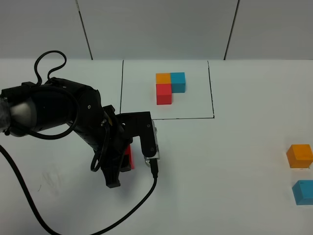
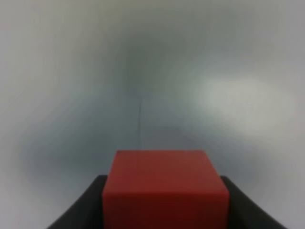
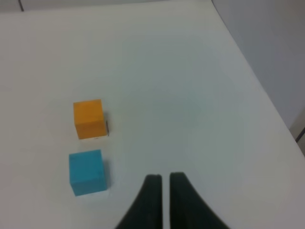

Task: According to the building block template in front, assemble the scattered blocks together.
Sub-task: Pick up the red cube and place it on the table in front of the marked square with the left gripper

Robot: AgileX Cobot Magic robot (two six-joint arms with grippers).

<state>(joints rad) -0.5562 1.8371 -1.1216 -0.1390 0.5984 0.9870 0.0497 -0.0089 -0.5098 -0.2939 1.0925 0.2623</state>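
Observation:
The building block template [image 1: 169, 87] is an L of orange, blue and red cubes inside a thin black drawn rectangle at the back middle of the table. My left gripper [image 1: 124, 164] is at the table's front left, shut on the loose red cube [image 1: 128, 159]; the left wrist view shows that cube [image 2: 164, 188] filling the space between the two dark fingers. The loose orange cube [image 1: 299, 155] and loose blue cube [image 1: 304, 192] sit near the right edge. The right wrist view shows the orange cube [image 3: 88, 118] and blue cube [image 3: 87, 171] beside my right gripper [image 3: 162, 181], which is shut and empty.
The left arm's black cable [image 1: 73, 234] loops across the table's front left. Grey wall panels [image 1: 156, 29] stand behind the table. The table's right edge [image 3: 257, 90] runs close to the right gripper.

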